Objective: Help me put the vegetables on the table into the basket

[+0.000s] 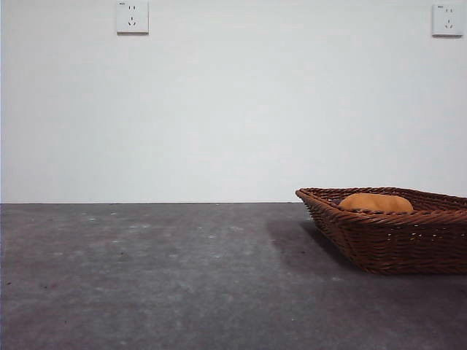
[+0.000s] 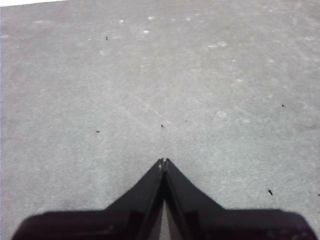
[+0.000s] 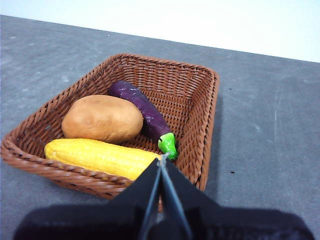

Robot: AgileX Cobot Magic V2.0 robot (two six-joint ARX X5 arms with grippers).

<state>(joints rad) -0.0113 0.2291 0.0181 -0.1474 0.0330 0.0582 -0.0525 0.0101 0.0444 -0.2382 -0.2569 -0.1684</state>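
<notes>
The brown wicker basket [image 3: 197, 105] stands on the dark grey table [image 3: 270, 120], at the right in the front view [image 1: 398, 237]. Inside it lie a yellow corn cob [image 3: 95, 156], a brown potato [image 3: 102, 118] and a dark purple eggplant [image 3: 142, 112] with a green tip. In the front view only the potato [image 1: 376, 203] rises above the rim. My right gripper [image 3: 163, 159] hovers shut above the basket's near rim, holding nothing. Shut and empty too, my left gripper [image 2: 163, 162] hangs over bare table [image 2: 160, 75].
A white wall stands behind the table, with two sockets [image 1: 132, 16] [image 1: 447, 20] high up. The basket casts a shadow [image 1: 295, 244] on the table to its left. No arm shows in the front view.
</notes>
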